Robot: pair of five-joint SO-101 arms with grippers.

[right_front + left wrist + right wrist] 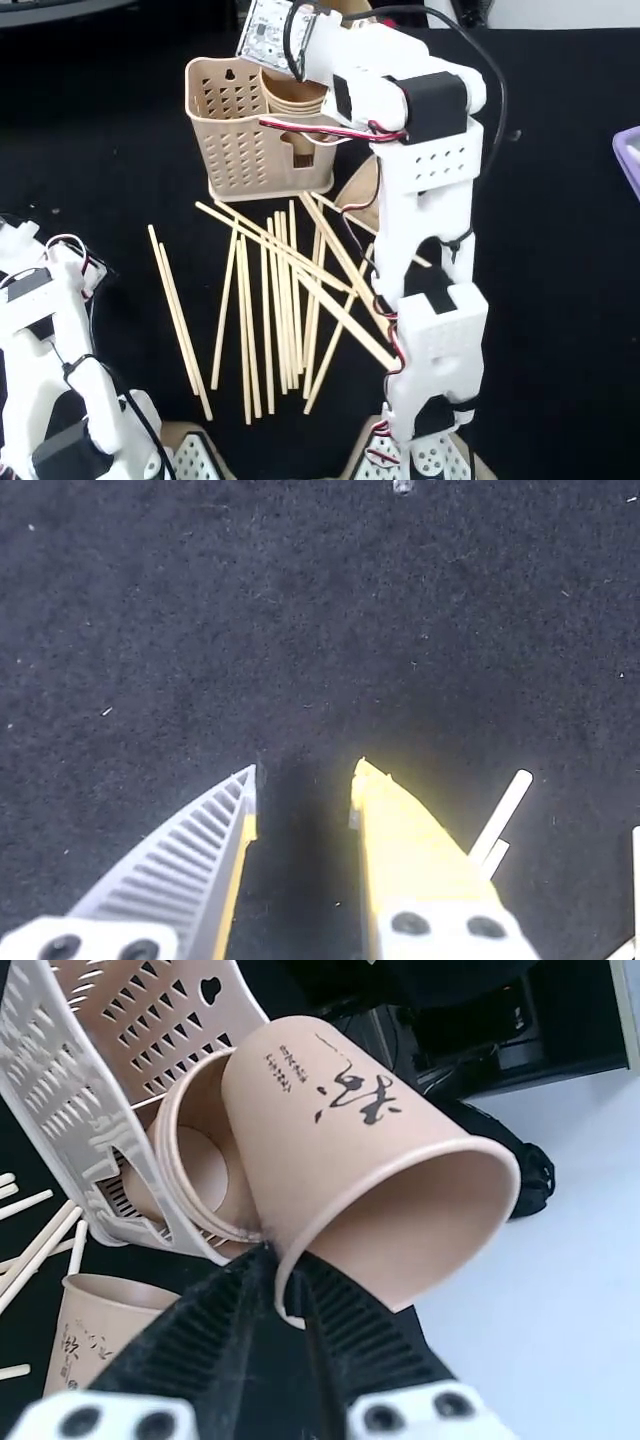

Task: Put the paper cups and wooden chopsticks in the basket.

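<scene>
The right end effector [285, 1260] is closed on a paper cup's [350, 1170] rim, holding it tilted over the basket [225, 130] near the table's [100, 150] far edge. It is best seated inside the nested cups [195, 1175] before release. The chopsticks [270, 300] lie scattered mid-table. The left end effector [300, 780] is slightly open and empty.

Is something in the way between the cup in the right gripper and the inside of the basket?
Partly. The nested cups already in the basket take up part of its opening, right beside the held cup, which the right gripper pinches by the rim. Nothing else visible stands between.
</scene>
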